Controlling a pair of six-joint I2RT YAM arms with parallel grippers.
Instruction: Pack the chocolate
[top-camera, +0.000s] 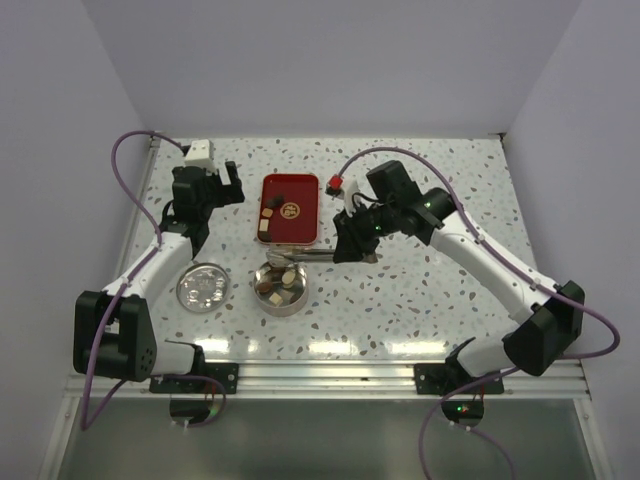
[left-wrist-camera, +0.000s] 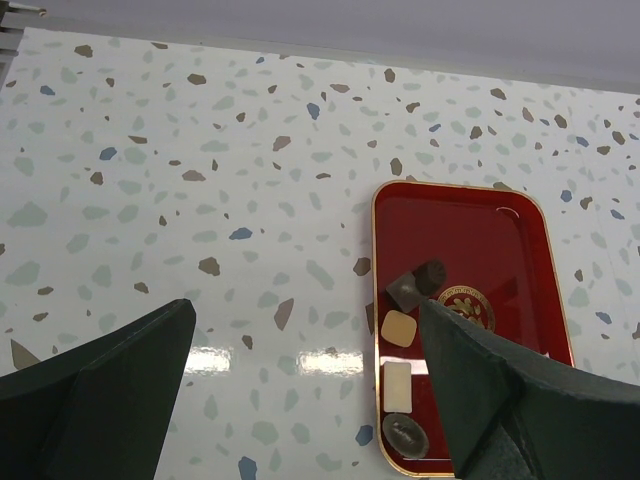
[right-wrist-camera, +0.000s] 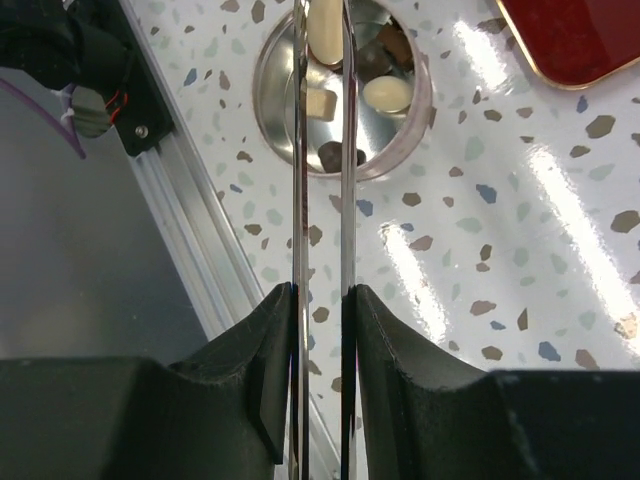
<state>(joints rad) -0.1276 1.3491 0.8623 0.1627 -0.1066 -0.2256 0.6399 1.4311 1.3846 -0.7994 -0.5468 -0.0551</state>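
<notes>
Several chocolate pieces (left-wrist-camera: 399, 328), dark and pale, lie along the left edge of a red tray (left-wrist-camera: 470, 230). More chocolate (right-wrist-camera: 388, 93) lies in the round silver tin (top-camera: 280, 287). My right gripper (right-wrist-camera: 320, 290) is shut on metal tongs (right-wrist-camera: 298, 180). Their blades reach out over the tin with a pale chocolate piece (right-wrist-camera: 325, 25) between the tips. My left gripper (left-wrist-camera: 305, 370) hangs open above the table just left of the tray, with nothing between its fingers. From above, the left gripper (top-camera: 205, 185) is left of the tray (top-camera: 290, 208) and the right gripper (top-camera: 352, 245) is right of the tin.
The tin's lid (top-camera: 203, 287) lies flat left of the tin. A corner of the red tray (right-wrist-camera: 590, 40) shows beyond the tin. The table's metal front rail (right-wrist-camera: 190, 230) runs close beside the tongs.
</notes>
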